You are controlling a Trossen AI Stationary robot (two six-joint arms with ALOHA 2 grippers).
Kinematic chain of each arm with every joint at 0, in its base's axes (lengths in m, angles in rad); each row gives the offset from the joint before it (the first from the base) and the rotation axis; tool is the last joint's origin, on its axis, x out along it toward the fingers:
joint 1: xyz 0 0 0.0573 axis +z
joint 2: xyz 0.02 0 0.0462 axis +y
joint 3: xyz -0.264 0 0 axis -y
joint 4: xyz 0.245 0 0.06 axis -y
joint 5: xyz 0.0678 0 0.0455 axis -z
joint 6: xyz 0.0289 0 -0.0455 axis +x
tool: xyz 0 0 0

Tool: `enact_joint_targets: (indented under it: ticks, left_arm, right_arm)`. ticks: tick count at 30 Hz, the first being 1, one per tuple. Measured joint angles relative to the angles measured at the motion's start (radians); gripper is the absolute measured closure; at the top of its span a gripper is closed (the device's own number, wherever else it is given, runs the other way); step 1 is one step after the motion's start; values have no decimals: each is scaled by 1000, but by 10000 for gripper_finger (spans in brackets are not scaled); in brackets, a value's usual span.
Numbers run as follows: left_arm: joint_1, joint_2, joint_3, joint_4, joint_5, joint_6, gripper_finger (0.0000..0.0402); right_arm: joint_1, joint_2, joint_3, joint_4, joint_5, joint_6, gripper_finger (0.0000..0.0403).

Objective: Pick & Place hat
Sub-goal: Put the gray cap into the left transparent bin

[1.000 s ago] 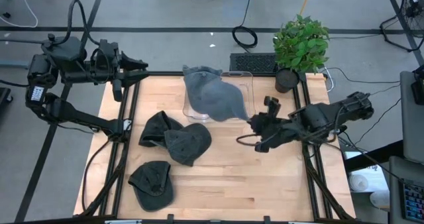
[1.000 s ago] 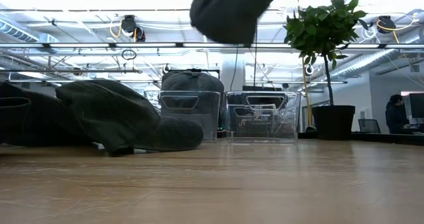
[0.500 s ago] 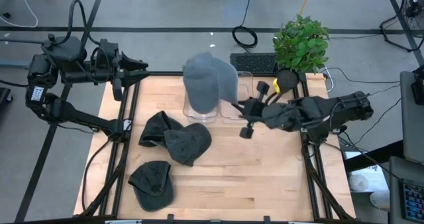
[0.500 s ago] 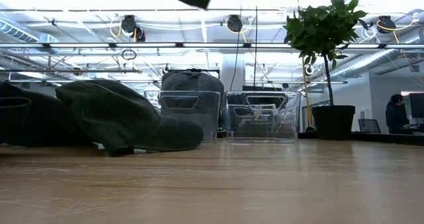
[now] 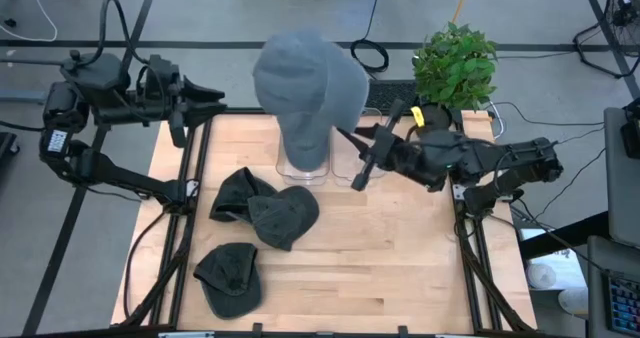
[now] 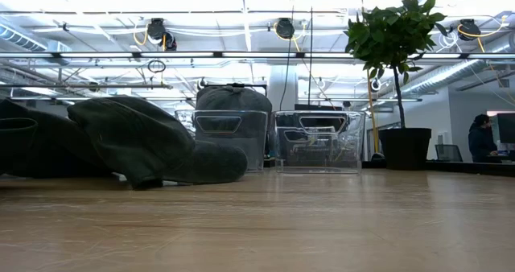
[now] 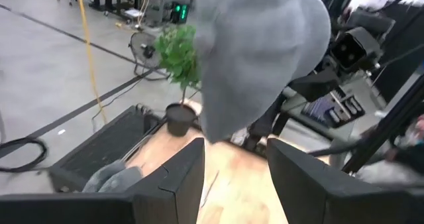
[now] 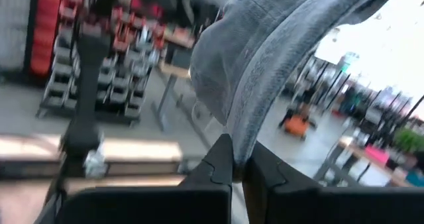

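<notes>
The right hand is clamped on a grey hat, held high over the clear bins. The left hand waits off the counter's corner, fingers apart.

Five hats total: one grey hat in the right gripper, three dark hats below it on the table, one more in the left of two clear bins, plus one potted plant.
</notes>
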State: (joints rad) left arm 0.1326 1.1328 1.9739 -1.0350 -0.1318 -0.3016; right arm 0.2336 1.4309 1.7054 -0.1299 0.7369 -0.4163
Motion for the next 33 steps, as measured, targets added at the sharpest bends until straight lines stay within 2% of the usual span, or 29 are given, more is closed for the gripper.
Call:
enact_joint_targets:
  ticks: [9, 16, 21, 25, 33]
  left_arm:
    - [0, 34, 0, 118, 39, -22, 229]
    - [0, 90, 0, 146, 106, -15, 229]
    - [-1, 135, 0, 222, 244, 8, 229]
    - [0, 164, 0, 308, 313, 26, 229]
    - [-14, 225, 0, 508, 344, 40, 229]
  right_arm:
    - [-12, 79, 0, 341, -8, -208, 403]
    - [-23, 138, -1, 591, -131, -307, 403]
    - [-32, 139, -1, 636, -206, -302, 403]
    - [-37, 139, -1, 638, -248, -256, 403]
    - [-37, 139, -1, 715, -302, -262, 403]
